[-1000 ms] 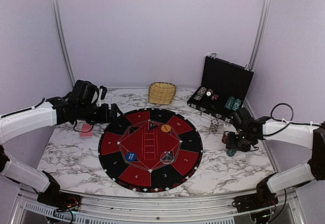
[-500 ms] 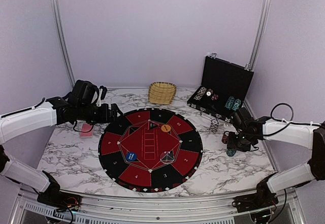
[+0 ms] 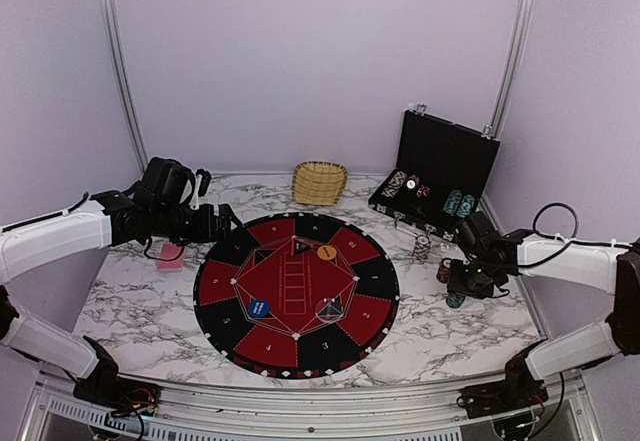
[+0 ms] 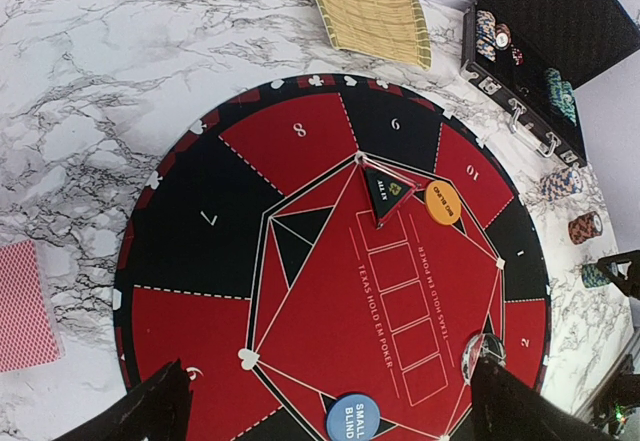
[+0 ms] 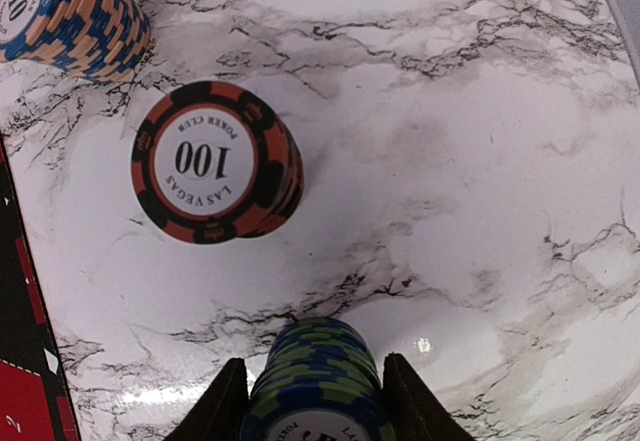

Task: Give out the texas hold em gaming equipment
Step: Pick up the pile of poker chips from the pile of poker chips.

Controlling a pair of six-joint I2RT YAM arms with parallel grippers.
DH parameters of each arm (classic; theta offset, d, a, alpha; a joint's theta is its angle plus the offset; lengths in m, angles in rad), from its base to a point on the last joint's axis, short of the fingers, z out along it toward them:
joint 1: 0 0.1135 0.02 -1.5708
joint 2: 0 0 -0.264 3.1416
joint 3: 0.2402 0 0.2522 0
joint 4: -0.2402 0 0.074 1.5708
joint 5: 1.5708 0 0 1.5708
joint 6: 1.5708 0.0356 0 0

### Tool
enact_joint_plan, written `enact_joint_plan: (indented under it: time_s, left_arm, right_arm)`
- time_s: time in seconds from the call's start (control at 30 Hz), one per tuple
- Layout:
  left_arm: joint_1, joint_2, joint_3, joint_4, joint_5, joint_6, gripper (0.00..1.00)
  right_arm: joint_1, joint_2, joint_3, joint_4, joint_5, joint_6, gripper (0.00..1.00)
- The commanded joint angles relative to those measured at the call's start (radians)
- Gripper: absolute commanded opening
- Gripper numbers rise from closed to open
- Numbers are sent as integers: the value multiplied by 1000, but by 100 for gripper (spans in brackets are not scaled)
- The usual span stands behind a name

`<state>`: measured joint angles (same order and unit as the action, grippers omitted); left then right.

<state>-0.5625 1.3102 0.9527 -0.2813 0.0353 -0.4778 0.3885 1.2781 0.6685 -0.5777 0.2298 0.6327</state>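
Right, green-and-blue chip stack [image 5: 315,366] sits on the marble on the right side of the table [image 3: 140,311], just off the right edge of the mat [image 4: 210,221].

- The right gripper [image 5: 315,406] brackets it, one finger each side with no visible gap, and the stack's base is on the surface. Can't tell if that's a real pinch or bare contact.
- Far-left of it is the black-and-orange "100" stack [image 5: 212,161], and beyond that the blue-and-peach "10" stack [image 5: 65,16]. All three stand apart.
- On the mat: orange disc [image 4: 443,202] far-right of centre, just beside a black triangle marker [image 4: 385,191]. The blue disc [image 4: 352,417] is near-left and the pinkish clear disc [image 3: 328,308] near-right.
- The red-backed cards [image 4: 25,306] lie flat on the marble left of the mat.
- The left gripper [image 4: 328,386] hangs over the mat's far-left rim, jaws spread wide, holding nothing.
- At the far edge, a wicker basket [image 3: 320,182] sits at centre. A black case [image 3: 445,156] is at far right with its lid up and more chips inside.

Surface: glossy white marble with grey veining. Room: plain pale-lilac walls [image 3: 320,61], aluminium posts [image 3: 118,61] in the far corners, and a metal rail [image 3: 300,406] along the near edge.
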Motion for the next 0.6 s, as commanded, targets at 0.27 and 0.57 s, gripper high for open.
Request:
enact_joint_plan:
  time_s: [0.27,0.57]
  left_arm:
    - [7,-12,8,10,-7,19,99]
    - [9,-12,11,11,-7,21,99]
  right_arm:
    - [-7,-26,17,-28,26,12,38]
    - [-7,-34,18,-19,20,12,38]
